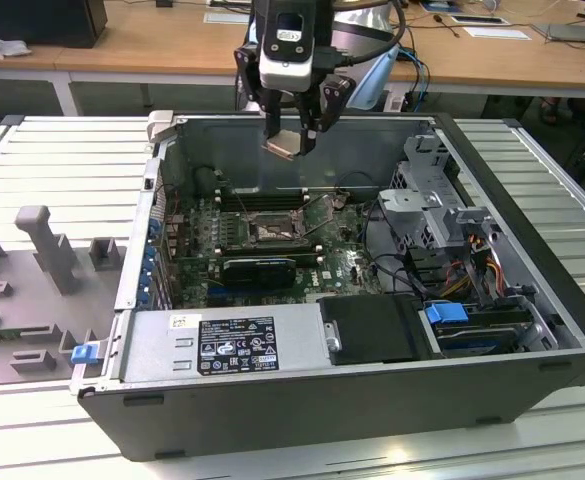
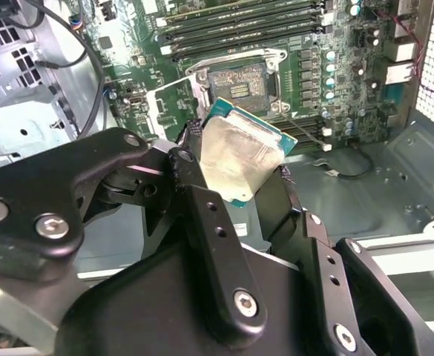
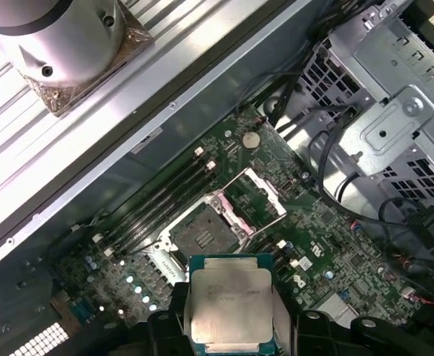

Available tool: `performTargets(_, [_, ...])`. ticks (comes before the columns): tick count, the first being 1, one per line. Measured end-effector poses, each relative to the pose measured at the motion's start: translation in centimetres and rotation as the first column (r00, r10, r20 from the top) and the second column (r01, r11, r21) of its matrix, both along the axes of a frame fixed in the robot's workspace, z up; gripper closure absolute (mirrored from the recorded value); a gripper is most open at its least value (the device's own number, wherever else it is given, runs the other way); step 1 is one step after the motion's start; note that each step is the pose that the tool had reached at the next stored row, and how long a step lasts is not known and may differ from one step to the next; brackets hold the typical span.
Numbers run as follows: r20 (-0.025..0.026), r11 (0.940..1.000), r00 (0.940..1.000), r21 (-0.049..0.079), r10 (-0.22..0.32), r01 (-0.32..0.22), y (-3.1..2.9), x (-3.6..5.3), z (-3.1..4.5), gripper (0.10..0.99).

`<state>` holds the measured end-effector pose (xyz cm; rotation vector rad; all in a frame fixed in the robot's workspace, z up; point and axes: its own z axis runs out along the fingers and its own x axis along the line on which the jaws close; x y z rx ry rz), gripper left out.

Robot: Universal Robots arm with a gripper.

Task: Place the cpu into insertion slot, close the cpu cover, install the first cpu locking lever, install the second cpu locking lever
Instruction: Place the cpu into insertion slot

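Note:
My gripper (image 1: 290, 138) hangs over the open computer case, shut on the cpu (image 1: 283, 146), a pale silvery square plate held by two opposite edges. Both wrist views show the cpu (image 2: 239, 156) (image 3: 230, 305) between the black fingers (image 2: 194, 185), tilted, with a green underside edge. The insertion slot (image 1: 270, 231) (image 2: 239, 83) (image 3: 202, 236) lies well below it on the green board, open with a dark centre. Beside the slot, the cpu cover (image 3: 267, 190) stands swung open. The cpu is clear of the board and touches nothing else.
The case (image 1: 302, 390) lies on its side on a ribbed grey table. Long memory slots (image 1: 257, 198) run behind the socket, and a black card (image 1: 262, 268) lies in front. A metal drive cage (image 1: 432, 190) with cables fills the exterior view's right. Grey fixtures (image 1: 42, 250) stand outside the case on the exterior view's left.

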<state>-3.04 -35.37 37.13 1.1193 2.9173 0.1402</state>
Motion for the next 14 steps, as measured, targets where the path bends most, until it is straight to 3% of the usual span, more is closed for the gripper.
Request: performTargets(14, [0.0000, 0.9950, 0.9950, 0.000, -0.100, 0.100, 0.00, 0.00, -0.03, 0.557])
